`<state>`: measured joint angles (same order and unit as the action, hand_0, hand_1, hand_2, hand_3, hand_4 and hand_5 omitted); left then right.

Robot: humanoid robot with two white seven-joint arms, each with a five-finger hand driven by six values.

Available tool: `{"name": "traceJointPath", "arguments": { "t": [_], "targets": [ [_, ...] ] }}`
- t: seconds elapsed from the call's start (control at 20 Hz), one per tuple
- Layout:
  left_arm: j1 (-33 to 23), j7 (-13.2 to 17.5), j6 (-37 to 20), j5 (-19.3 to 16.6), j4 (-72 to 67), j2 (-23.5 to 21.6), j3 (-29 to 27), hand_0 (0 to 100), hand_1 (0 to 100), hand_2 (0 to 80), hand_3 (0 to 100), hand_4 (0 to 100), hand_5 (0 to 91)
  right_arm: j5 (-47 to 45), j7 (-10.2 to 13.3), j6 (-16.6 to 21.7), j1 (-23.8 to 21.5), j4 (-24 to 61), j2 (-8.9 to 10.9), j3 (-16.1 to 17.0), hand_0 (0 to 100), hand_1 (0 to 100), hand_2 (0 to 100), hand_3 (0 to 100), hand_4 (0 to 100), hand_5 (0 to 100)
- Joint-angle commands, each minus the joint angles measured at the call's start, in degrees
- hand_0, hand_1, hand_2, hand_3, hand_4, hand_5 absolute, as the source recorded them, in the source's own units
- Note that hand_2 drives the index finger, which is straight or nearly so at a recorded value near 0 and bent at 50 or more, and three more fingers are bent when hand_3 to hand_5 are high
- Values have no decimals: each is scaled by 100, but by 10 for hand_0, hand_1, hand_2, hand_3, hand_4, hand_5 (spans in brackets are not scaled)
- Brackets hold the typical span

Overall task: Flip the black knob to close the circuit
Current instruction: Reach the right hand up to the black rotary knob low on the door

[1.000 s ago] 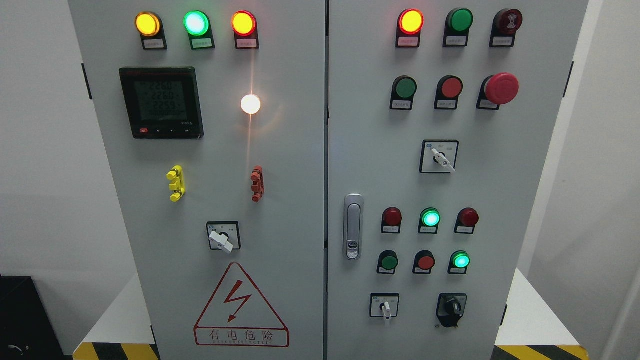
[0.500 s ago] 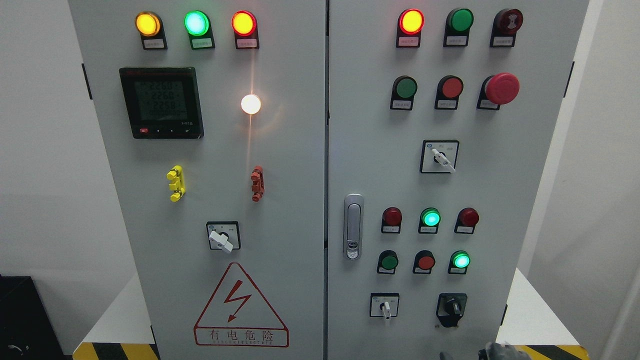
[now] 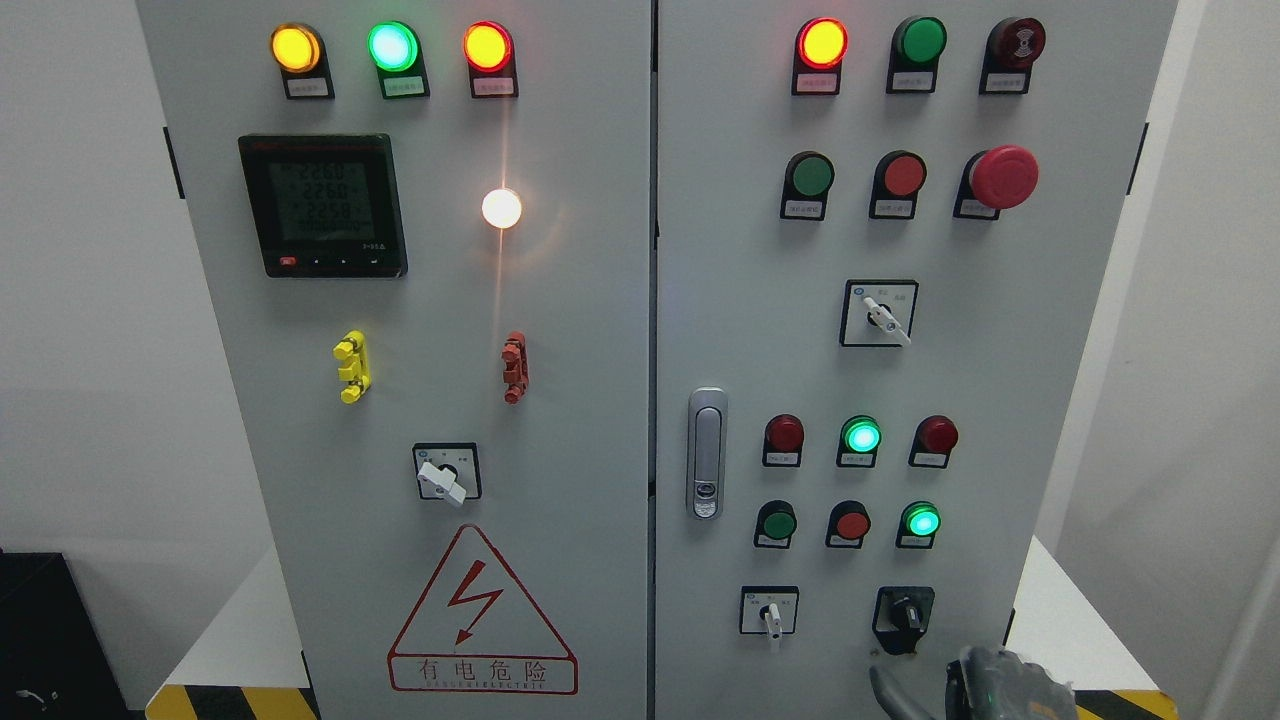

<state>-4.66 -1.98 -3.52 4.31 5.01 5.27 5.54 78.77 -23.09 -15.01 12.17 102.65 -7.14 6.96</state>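
Right hand [image 3: 985, 685] at bottom edge, lower right, just below black knob [image 3: 903, 615]; not touching. One finger [image 3: 885, 690] juts up-left, rest cropped: finger state cannot tell, nothing held. Left hand out of view. Knob sits low on right cabinet door [image 3: 720, 300], right of white selector switch [image 3: 770, 615], under lit green lamp [image 3: 921, 521]. Step judged: approach. Advice: rise straight to knob, pinch its ridge squarely, twist about axis, avoid brushing neighbouring switch.
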Motion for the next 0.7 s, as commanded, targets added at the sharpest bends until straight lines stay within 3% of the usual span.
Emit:
{"name": "traceJointPath", "arguments": {
  "t": [0.0, 0.65],
  "targets": [
    [0, -4, 0, 0, 0, 0, 0, 120, 556, 0, 0, 0, 0, 59, 59, -19, 224, -412, -7, -54, 0, 25, 934, 1000, 955, 958],
    [0, -4, 0, 0, 0, 0, 0, 120, 556, 0, 0, 0, 0, 147, 77, -46, 426, -711, 142, 86, 0, 30, 928, 1000, 953, 955]
  ]
}}
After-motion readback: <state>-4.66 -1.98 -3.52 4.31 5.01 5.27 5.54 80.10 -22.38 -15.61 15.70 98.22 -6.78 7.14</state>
